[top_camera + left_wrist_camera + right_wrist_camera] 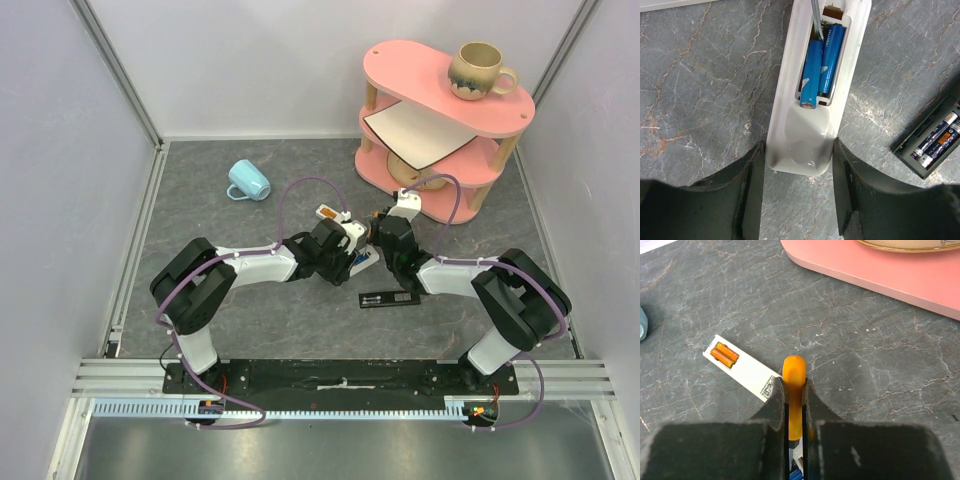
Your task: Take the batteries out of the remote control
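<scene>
While the left gripper [799,165] clamps the white remote [800,135] by both long sides at its near end, 2 blue batteries [831,57] sit in that remote's open compartment. The right cell lies flat in its slot. The left cell is tilted, with its near end lifted above the compartment's edge and its far end down under a metal screwdriver shaft [816,17] that reaches in from the remote's far end. The right gripper [794,385] is closed tight on the screwdriver's orange handle [794,370], which sticks out past the fingertips.

In the top view the 2 grippers meet over the white remote, near the middle of the grey marbled surface [250,320]. Just to the right of the white remote and nearer the arm bases lies a black remote [390,298], compartment up, with dark cells [939,134] inside it. Just beyond the white remote lies a second remote [747,371], also white, holding 2 orange batteries [724,355]. Farther beyond the white remote and to its left, a light blue mug [248,180] lies on its side. Beyond and to its right stands a pink shelf [420,70] with a beige mug [478,70] on its top tier.
</scene>
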### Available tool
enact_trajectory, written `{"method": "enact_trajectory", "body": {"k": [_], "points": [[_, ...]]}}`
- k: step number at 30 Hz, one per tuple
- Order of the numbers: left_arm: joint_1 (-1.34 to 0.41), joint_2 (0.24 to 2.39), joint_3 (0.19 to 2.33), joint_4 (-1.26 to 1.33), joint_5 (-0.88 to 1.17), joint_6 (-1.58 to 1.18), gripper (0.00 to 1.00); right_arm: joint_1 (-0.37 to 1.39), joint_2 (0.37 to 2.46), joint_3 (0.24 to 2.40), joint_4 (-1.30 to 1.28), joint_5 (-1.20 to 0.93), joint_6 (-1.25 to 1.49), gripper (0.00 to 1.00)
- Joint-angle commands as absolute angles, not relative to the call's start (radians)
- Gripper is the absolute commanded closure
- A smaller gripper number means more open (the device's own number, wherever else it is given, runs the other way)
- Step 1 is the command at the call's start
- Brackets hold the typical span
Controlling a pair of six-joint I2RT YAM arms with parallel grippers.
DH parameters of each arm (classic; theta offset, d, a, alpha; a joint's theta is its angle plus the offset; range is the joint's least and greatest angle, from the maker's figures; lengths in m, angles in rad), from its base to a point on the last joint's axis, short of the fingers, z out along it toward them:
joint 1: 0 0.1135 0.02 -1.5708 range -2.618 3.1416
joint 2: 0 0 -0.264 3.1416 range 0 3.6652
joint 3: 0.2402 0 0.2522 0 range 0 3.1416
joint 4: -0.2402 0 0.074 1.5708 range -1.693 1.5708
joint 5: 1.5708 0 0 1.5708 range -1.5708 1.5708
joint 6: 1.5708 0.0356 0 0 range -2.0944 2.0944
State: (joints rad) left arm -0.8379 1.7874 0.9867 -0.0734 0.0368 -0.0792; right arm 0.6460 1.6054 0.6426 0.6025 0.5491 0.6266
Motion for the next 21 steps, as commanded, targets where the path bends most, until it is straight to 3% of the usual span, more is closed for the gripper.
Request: {"method": "enact_trajectory", "body": {"k": [1,13,21], "points": [[-0.839,1.830,0.991,-0.109,0.051,-0.067,0.98,0.646,1.605,0.651,0.627,0.512,0.629,1.00],[-0.839,1.830,0.992,-0.112,0.052,-0.066,0.98,0.649,1.571,0.601,0.750,0.279,0.707,1.00],[-0.839,1.830,0.996,-0.112,0.054,-0.066,0.98,0.661,1.534,0.580,0.764,0.252,0.741,1.00]]}}
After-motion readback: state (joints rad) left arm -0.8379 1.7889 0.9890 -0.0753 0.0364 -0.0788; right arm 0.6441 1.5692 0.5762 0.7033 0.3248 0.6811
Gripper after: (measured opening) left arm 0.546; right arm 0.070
